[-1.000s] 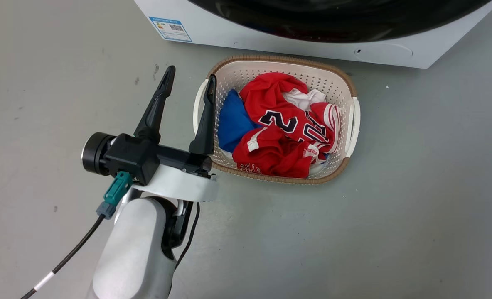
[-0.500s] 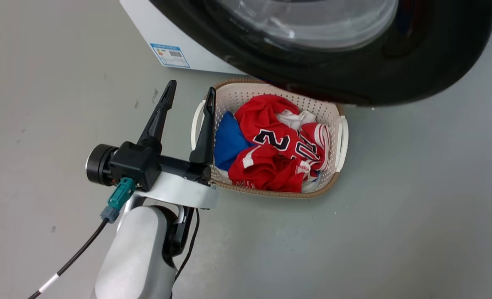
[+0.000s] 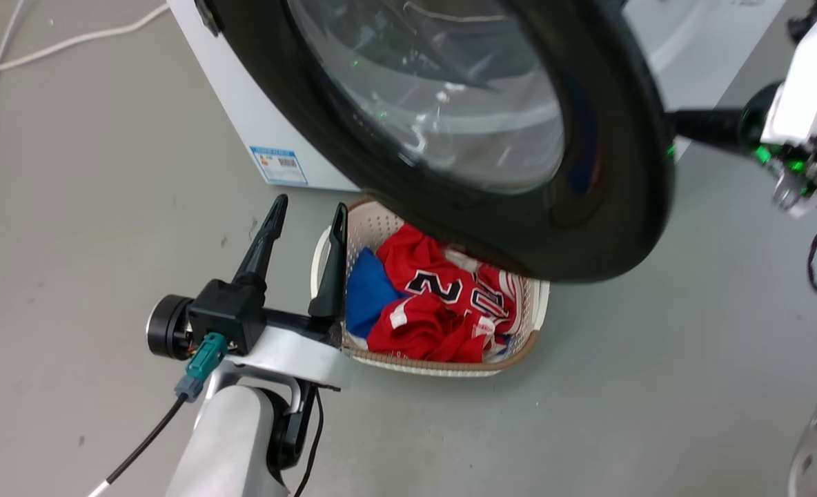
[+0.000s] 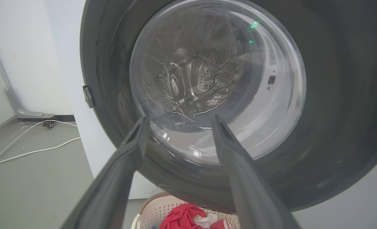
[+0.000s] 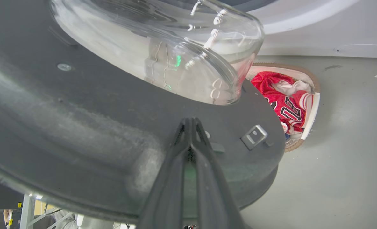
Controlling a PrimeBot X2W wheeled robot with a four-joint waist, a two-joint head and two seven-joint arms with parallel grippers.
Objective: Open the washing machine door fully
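Within the last second, the large round glossy black washing machine door (image 3: 608, 172) was swung out from the big white washing machine (image 3: 243, 117) and hung over the white laundry basket (image 3: 381, 224). It was pushed by the clenched, empty right gripper (image 5: 190, 122), while the left gripper (image 3: 310, 205) was held spread. The opening was judged incomplete.

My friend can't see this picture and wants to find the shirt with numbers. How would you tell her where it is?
Find the big white washing machine; its round black washing machine door hangs open above a white laundry basket. In that basket lies the red shirt, the one with dark numbers edged in white, unlike the plain blue cloth beside it.
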